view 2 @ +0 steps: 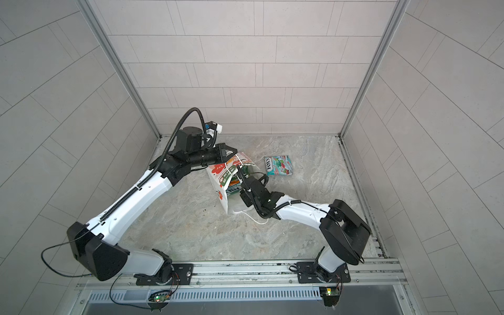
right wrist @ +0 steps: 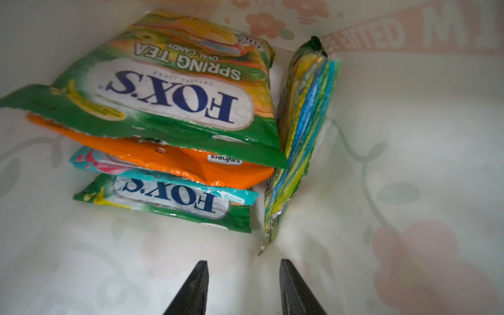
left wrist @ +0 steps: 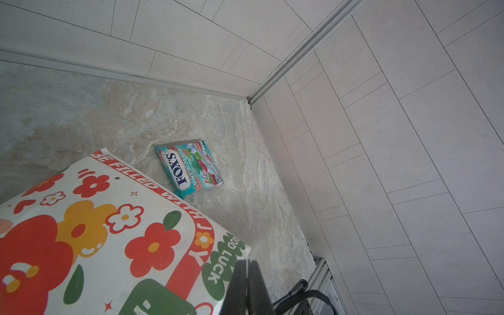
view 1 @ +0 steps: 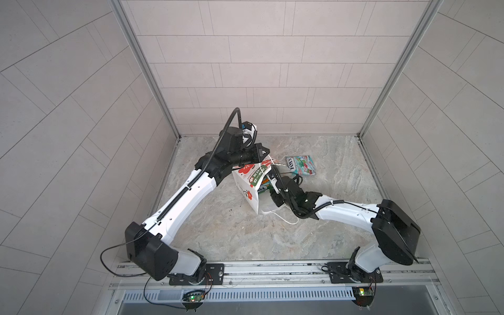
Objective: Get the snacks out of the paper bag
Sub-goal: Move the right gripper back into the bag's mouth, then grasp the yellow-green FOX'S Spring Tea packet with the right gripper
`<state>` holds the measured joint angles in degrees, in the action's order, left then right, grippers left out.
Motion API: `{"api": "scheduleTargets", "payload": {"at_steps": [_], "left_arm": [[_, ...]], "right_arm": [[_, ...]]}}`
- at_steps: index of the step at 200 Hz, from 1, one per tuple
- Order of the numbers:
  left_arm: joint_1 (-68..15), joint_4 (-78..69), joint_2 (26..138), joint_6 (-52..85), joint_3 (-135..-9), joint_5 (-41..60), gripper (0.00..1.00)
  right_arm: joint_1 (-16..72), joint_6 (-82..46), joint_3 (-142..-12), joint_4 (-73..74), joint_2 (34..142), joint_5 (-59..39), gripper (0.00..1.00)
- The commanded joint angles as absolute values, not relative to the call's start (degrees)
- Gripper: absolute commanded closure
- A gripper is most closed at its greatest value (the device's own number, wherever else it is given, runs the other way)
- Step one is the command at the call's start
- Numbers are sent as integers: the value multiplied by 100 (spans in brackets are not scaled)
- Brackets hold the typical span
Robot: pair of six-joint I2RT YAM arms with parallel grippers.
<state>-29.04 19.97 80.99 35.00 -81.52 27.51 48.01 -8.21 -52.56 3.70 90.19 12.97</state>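
Biggest first: pale tiled walls [view 1: 272,68] box in the scene. Below them the table [view 1: 218,231] is a grey-beige slab with a dull marbled stone look, filling the lower middle of both top views.

Just below frame centre there's the paper bag [view 1: 246,188] [view 2: 221,191]. It's white and creased, tipped over with its mouth turned to the right and a cord handle trailing out below. The left wrist view sharpens what the top views blur: the bag [left wrist: 109,231] is smooth matt paper printed with red and orange flowers and green patches.

Right of the bag and apart from it, the loose teal packet [view 1: 301,165] [view 2: 279,165] [left wrist: 189,167] lies flat on the stone, glossy and crinkled, already out.

Only the right wrist view looks inside. Against the thin, translucent bag wall [right wrist: 409,136] there's a flat stack: the green Spring Tea packet [right wrist: 169,92] on top, the orange packet [right wrist: 174,163] under it, then a teal-edged packet [right wrist: 109,163], and a second green packet [right wrist: 169,201] lowest. All are shiny film with saw-tooth ends. A fifth packet [right wrist: 302,131] stands on edge beside them.

The right gripper [right wrist: 244,261] is in there, its black wedge fingers parted with nothing between them, just short of the packets.

The left gripper [left wrist: 246,261] has its fingers pressed flat together, pinching the bag's upper cord handle.
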Motion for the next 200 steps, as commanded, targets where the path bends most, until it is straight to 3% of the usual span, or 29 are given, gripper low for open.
{"api": "scheduleTargets", "payload": {"at_steps": [1, 78, 170, 200], "left_arm": [[-2929, 1815, 8008, 3498, -8411, 2826, 100], [-2936, 1839, 7998, 3489, -8429, 2899, 100], [-2933, 1858, 7974, 3463, -8411, 2947, 100], [-2936, 1892, 7956, 3446, -8411, 2930, 100]], "right_arm": [[4826, -961, -5423, 659, 9235, 1847, 57], [4828, -1095, -5732, 719, 9808, 2493, 58], [4790, -1108, -6191, 490, 10271, 2746, 50], [4739, -1107, -6319, 422, 10412, 2687, 53]]}}
